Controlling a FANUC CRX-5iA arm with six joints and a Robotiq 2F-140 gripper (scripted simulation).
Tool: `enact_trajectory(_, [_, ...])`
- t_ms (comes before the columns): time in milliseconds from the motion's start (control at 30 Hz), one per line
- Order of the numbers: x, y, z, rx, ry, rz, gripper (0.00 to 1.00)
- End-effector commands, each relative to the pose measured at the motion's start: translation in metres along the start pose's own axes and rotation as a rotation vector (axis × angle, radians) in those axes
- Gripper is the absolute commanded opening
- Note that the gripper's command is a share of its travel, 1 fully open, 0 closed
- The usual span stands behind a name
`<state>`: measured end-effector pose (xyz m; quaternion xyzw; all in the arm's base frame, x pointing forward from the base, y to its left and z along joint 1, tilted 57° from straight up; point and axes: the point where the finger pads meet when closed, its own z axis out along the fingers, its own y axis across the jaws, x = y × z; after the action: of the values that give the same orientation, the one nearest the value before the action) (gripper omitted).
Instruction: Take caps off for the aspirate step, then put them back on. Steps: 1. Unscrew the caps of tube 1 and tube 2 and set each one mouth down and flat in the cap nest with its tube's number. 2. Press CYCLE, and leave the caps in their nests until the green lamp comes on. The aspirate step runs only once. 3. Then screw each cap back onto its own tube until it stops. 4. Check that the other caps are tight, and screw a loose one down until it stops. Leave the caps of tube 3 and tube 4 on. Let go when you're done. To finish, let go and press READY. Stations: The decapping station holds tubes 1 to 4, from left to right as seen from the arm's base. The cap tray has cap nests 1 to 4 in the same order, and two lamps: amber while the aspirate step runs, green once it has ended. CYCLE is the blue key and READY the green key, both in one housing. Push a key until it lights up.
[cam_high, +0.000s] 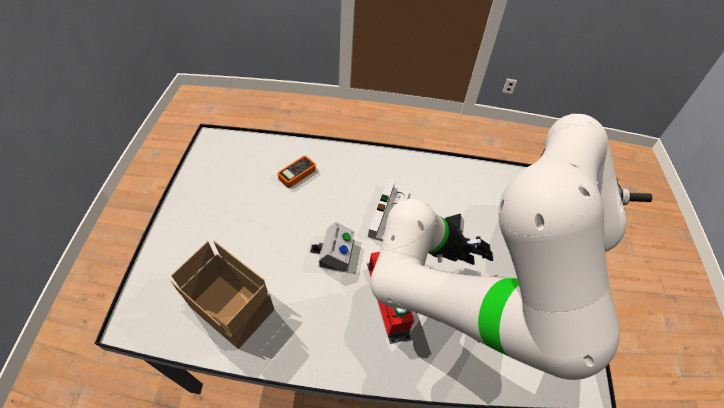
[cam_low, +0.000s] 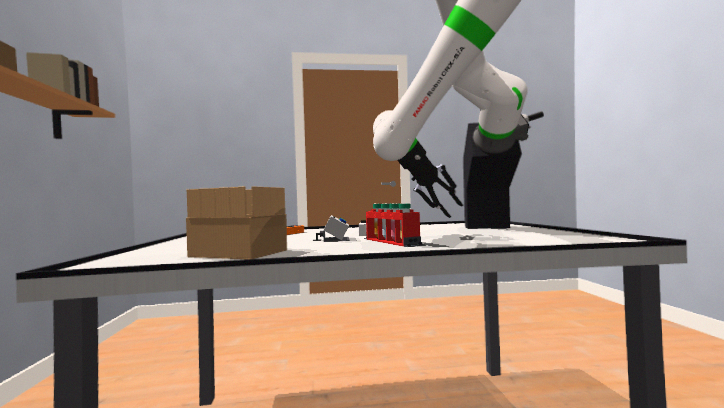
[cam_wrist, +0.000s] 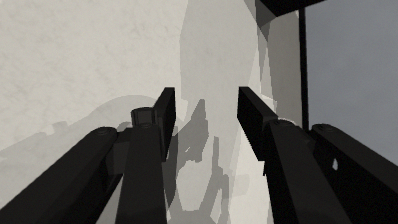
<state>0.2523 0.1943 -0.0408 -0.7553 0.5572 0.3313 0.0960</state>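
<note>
Four green-capped tubes (cam_low: 391, 206) stand in the red decapping station (cam_low: 392, 229) on the white table (cam_high: 243, 202), all caps in place as far as the exterior view shows. In the top view, the arm's forearm (cam_high: 435, 291) crosses above the station and hides most of it; only the two ends of the red block (cam_high: 400, 321) remain visible.

The gripper (cam_low: 439, 195) hangs in the air above the table, beside the station on the side toward the arm's black pedestal (cam_low: 488, 202), and is tilted downward. It touches nothing. Its fingers stand partly apart, and the wrist view shows only table surface and shadow in the gap between them; the gripper holds nothing.

The cap tray (cam_high: 387, 215) lies beyond the station in the top view, partly covered by the arm's wrist joint. Its lamp end shows one green and one amber marker; whether either is lit cannot be determined. The nests are hidden.

The key housing (cam_high: 340, 248) sits just beside the station, with the green READY key (cam_high: 347, 236) and the blue CYCLE key (cam_high: 344, 248) on its sloped face.

An open cardboard box (cam_high: 222, 291) and an orange multimeter (cam_high: 296, 170) lie well apart from the stations.
</note>
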Motion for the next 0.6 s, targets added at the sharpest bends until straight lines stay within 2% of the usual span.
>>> enact_trajectory(0, [0.002,-0.010,-0.010,0.052,-0.046,-0.025,0.41])
enact_trajectory(167, [0.006,-0.017,-0.029,0.093,-0.072,-0.042,0.41])
enact_trajectory(233, [0.009,-0.021,-0.038,0.135,-0.096,-0.060,0.41])
enact_trajectory(333, [0.012,-0.026,-0.050,0.157,-0.107,-0.069,0.41])
enact_trajectory(367, [0.013,-0.028,-0.055,0.179,-0.117,-0.079,0.41])
enact_trajectory(467, [0.014,-0.029,-0.057,0.179,-0.117,-0.079,0.41])
enact_trajectory(533, [0.017,-0.034,-0.066,0.224,-0.136,-0.097,0.41])
enact_trajectory(567, [0.018,-0.037,-0.070,0.224,-0.136,-0.097,0.41])
